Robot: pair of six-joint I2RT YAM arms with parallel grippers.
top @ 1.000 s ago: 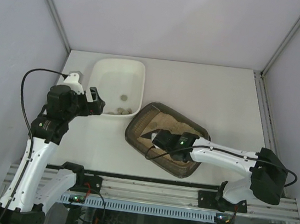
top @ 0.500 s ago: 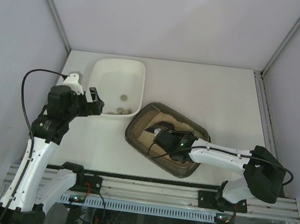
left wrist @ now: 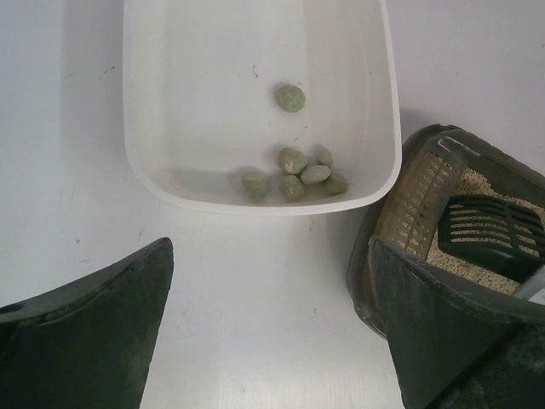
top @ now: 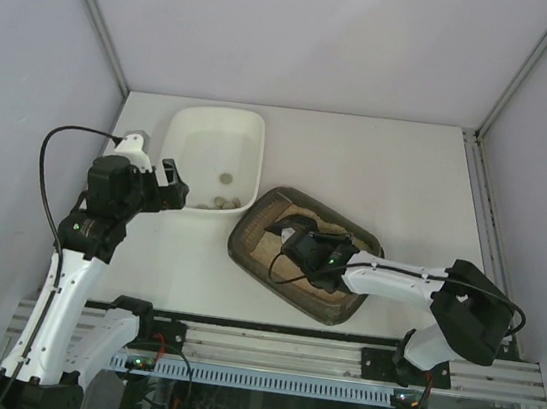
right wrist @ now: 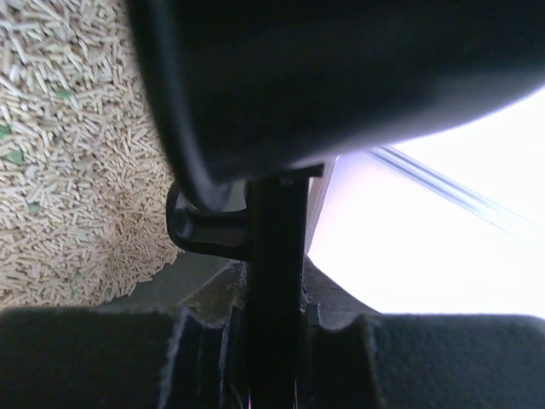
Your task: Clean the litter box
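- The white surface (top: 379, 168) fills the middle of the top view, bare across its right half.
- Pale grey walls (top: 306, 37) close it in at the back and both sides, with slanted metal posts (top: 92, 14) in the corners.
- A metal rail (top: 274, 351) runs along the bottom of the frame and carries both arm bases.
- The litter box (top: 243, 251) sits angled at centre, just right of and below the white tray (top: 183, 142); whether their corners touch I cannot tell.
- Beige litter (right wrist: 68, 153) shows at the left of the right wrist view.
- Grey-green clumps (left wrist: 294, 160) lie in the tray's lower part, one apart above them.
- The left hand (top: 173, 189) is released, fingers spread, above the surface at the tray's lower left corner.
- The right hand (top: 303, 247) is over the box, clenched on a black slotted scoop (left wrist: 490, 230).
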